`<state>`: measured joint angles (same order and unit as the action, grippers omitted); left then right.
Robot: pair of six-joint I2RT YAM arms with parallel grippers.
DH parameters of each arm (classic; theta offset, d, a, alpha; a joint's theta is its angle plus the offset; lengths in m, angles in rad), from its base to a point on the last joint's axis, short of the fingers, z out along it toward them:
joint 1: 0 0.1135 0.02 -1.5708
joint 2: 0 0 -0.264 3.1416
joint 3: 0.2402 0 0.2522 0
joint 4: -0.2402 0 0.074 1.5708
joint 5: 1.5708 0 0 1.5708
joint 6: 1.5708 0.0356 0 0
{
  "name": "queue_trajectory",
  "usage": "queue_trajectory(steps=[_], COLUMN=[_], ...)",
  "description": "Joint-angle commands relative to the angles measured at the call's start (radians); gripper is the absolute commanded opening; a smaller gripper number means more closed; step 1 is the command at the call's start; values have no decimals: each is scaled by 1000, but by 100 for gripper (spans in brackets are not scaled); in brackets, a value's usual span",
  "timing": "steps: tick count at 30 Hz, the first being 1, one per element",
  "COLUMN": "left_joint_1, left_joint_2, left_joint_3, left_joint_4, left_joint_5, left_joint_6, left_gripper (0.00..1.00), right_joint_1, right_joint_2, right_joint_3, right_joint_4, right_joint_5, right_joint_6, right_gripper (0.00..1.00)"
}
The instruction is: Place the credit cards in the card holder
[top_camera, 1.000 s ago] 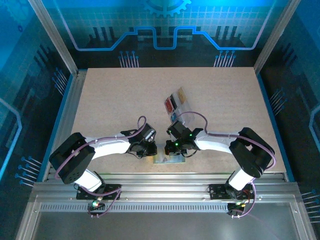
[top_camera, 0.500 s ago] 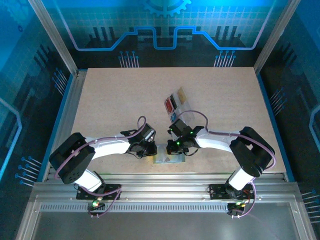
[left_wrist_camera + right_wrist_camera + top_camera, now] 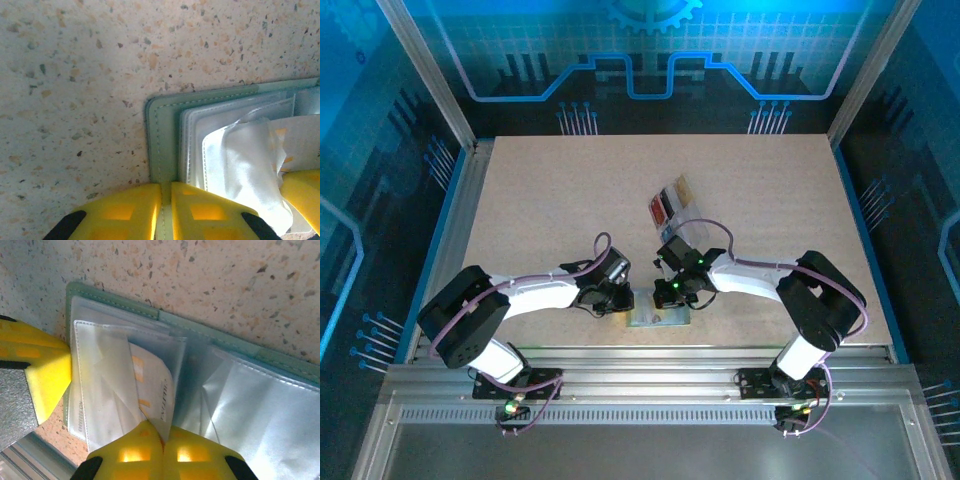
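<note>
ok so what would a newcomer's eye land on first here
The two arms meet low at the table's near edge, both over the open sage-green card holder. Up close, the left fingers pinch its green edge, while the right fingers clamp a pale card among its clear sleeves.

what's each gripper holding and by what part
Left gripper pinches the card holder by its green cover's edge; right gripper pinches a pale card by its near corner.
</note>
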<state>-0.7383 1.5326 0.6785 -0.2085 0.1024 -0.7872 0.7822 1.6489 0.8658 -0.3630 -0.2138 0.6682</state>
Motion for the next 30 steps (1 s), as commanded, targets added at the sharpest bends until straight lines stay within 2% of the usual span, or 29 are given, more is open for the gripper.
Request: queue_trajectory(steps=[1,19,30], left_joint_1=[5,7,7], left_joint_2=[50,52,55], left_joint_3=[-53,-60,-60], left_joint_4=[-40,-28,-26], left_joint_5=[-15,-9,-6], left_joint_6=[-12,-17,-20], left_gripper=[16,16,16], right_joint_1=[-8,1,-7], right_joint_2=[56,60,77], right_joint_3=[-36,-45,-29], right_joint_4=[-203,-215,-106], right_joint_5=[90,53,-2], right_joint_6=[-39,-69,-1], right_gripper=[0,0,0])
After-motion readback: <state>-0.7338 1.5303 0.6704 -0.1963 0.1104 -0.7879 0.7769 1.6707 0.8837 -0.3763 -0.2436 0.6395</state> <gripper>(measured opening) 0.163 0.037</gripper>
